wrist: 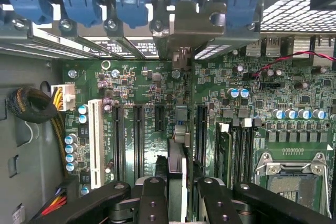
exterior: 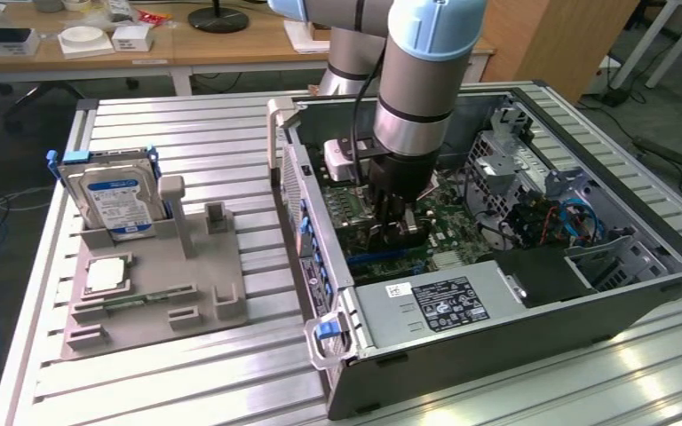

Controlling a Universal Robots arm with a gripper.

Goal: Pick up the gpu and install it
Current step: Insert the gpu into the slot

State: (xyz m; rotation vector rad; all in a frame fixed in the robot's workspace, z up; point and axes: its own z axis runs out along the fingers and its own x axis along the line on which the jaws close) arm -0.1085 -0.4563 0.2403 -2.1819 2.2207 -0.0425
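Note:
The gpu (wrist: pixel 180 129) stands on edge over the motherboard (wrist: pixel 142 77), seen along its thin side. Its silver end bracket (wrist: pixel 191 22) sits against the case's rear wall, below the blue latches (wrist: pixel 79 3). The card runs between two long black expansion slots (wrist: pixel 137 140), and I cannot tell whether it is seated. My gripper (wrist: pixel 178 187) is shut on the gpu, one black finger (wrist: pixel 152 192) on each side. In the exterior view the gripper (exterior: pixel 391 226) reaches straight down into the open computer case (exterior: pixel 625 293), low over the board.
Inside the case are a white slot (wrist: pixel 95 142), memory sticks (wrist: pixel 226 145), an open processor socket (wrist: pixel 286 174), a cable bundle (wrist: pixel 31 106) and the power supply (exterior: pixel 436 302). To the exterior view's left, a grey fixture (exterior: pixel 199 293) holds a hard drive (exterior: pixel 116 195).

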